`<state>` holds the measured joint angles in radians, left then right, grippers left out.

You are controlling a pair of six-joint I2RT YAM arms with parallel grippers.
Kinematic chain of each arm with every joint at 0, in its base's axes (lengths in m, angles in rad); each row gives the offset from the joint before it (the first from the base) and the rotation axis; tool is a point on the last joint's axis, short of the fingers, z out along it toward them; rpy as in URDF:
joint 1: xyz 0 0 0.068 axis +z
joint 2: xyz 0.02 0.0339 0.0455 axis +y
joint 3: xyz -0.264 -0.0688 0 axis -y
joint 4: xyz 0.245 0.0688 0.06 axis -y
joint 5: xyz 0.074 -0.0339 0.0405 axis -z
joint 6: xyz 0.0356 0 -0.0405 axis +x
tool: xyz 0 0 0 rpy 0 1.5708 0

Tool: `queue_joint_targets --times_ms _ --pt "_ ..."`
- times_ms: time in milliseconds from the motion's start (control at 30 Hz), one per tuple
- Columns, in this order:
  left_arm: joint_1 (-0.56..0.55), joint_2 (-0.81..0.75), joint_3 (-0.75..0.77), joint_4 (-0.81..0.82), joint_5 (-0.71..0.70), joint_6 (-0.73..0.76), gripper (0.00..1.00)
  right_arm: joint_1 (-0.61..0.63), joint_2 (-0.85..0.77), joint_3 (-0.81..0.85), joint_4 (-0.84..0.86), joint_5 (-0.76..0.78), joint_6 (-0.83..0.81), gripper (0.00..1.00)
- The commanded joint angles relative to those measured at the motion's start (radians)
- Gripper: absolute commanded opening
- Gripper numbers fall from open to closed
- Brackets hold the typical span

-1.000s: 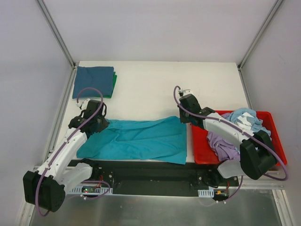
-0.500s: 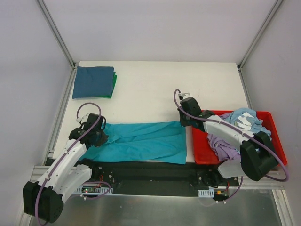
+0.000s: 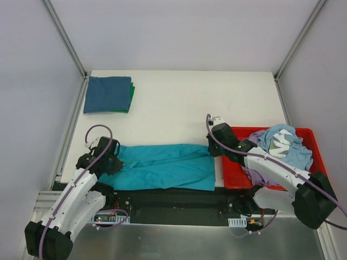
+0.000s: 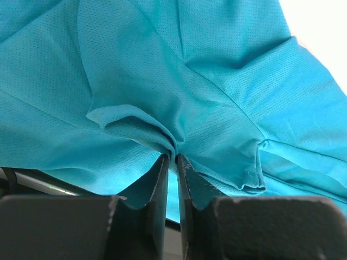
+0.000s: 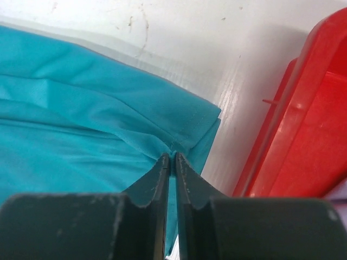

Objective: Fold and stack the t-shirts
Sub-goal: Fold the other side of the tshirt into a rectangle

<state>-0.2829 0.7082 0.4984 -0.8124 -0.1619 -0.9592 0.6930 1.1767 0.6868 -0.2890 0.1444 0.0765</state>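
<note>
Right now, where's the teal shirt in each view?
Top external: shirt lies near the front edge of the table, between the left gripper and right gripper.
Left wrist: fills nearly the whole frame, a fold pinched in the gripper.
Right wrist: left half, its corner pinched; red bin at right.
Shared landmark: the white table, top right in left wrist, along the top in right wrist.

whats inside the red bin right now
In the red bin, a crumpled light blue t-shirt with white print lies on top, and a lavender t-shirt lies beside it. The right arm crosses over the pile and hides part of it. Anything under those shirts cannot be seen.
</note>
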Motion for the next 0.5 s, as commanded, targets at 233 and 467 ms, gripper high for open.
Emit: queue_joint_targets --times_ms 233,467 --pt "-0.012 -0.108 0.112 -0.143 -0.079 -0.050 0.57 0.048 -0.166 -0.035 -0.174 0.064 0.043 0.30" --pt "-0.012 -0.079 0.149 -0.056 -0.084 -0.035 0.99 0.053 -0.200 -0.006 -0.058 -0.086 -0.009 0.69"
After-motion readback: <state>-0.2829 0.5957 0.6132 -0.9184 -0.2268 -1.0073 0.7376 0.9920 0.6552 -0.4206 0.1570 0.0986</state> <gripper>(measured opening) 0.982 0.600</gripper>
